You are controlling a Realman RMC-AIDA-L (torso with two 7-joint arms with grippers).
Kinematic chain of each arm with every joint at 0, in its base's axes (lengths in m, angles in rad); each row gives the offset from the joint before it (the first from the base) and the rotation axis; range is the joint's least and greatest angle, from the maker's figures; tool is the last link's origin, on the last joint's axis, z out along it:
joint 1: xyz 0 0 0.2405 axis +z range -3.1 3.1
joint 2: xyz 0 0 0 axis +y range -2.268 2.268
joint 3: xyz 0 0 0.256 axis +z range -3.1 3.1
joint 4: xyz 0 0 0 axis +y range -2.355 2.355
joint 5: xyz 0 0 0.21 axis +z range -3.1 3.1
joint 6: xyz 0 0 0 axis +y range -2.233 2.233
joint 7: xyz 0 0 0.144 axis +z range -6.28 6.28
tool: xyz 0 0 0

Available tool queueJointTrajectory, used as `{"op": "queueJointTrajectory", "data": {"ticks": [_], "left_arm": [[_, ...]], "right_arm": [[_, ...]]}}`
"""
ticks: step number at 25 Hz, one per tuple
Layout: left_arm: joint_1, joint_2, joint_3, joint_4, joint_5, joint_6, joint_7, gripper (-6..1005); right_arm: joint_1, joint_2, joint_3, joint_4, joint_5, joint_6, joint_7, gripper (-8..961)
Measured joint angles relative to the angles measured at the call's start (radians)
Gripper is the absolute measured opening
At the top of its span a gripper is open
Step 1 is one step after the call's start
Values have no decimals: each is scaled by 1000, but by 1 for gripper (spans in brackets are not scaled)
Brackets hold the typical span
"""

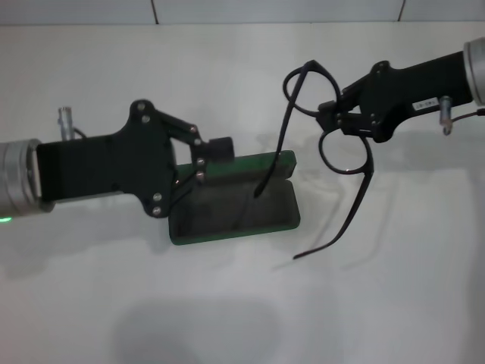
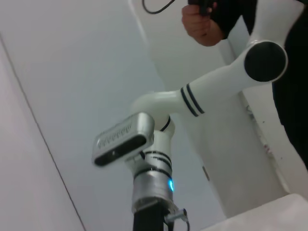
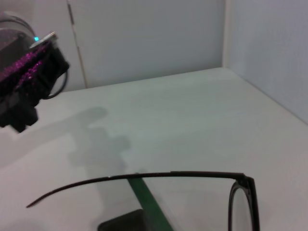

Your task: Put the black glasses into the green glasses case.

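Note:
The green glasses case (image 1: pixel 227 216) lies open at the middle of the white table, its lid (image 1: pixel 254 164) standing up along the far side. My left gripper (image 1: pixel 208 161) comes in from the left and is closing over the lid's left end. The black glasses (image 1: pixel 347 152) hang in the air to the right of the case, unfolded, with my right gripper (image 1: pixel 331 119) shut on the frame at the bridge. One temple arm's tip (image 1: pixel 259 191) reaches over the case's hollow; the other ends right of it, over the table. In the right wrist view a temple arm (image 3: pixel 144 177) crosses above the case's green edge (image 3: pixel 150 202).
The white table (image 1: pixel 227 318) runs to a pale wall at the back. The left wrist view looks away from the table: it shows the right arm's wrist camera (image 2: pixel 122 139), a white arm joint (image 2: pixel 264 61) and a person's hand (image 2: pixel 202 26).

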Motion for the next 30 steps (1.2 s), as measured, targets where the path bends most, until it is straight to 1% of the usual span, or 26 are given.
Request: {"op": "queueJointTrajectory", "data": {"ticks": [1,7,13,22,30], "left_arm": [[-14,0,1,-11,-3,-3,39,168],[-70,6,14,-79,16,-38,139,10],[-80,5,58,-77,13,-34,149,-2],[-92,6,68,-72,5,-5,149,0],[-96,3,111,-52,-19,-8,154,1]], "right_arm": [[21,0,0,21,-5,-12,-1,114],[49,-1,-36,43,-8,-26,-22,114],[63,-1,-51,38,-2,-59,-62,114],[89,0,-45,48,2,-73,-72,114],[107,-1,-41,51,15,-97,-72,114]]}}
